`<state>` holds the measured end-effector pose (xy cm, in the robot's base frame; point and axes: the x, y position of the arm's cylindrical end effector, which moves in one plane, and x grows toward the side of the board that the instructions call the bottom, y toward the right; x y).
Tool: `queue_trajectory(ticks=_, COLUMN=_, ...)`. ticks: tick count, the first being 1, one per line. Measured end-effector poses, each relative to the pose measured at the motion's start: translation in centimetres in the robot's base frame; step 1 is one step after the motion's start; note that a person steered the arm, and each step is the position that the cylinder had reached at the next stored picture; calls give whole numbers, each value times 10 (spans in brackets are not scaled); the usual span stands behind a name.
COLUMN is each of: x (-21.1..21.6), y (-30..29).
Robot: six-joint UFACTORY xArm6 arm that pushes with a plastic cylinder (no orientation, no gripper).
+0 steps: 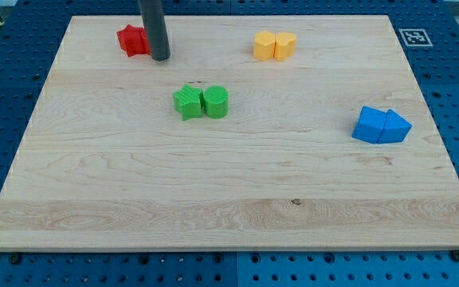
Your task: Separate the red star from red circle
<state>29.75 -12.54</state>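
A red block lies near the view's top left on the wooden board. Its jagged outline looks like a star. My dark rod comes down from the top edge, and my tip rests on the board to the red block's right. The rod covers whatever lies just behind it, so a second red block, the circle, shows only in part, between the star and the rod.
A green star and a green circle touch near the board's middle. Two yellow blocks sit together at the top centre. Two blue blocks sit together at the right.
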Motion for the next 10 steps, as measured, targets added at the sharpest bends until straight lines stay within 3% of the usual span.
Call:
queue_trajectory(ticks=6, x=-14, y=-69)
queue_trajectory(ticks=10, x=-18, y=13)
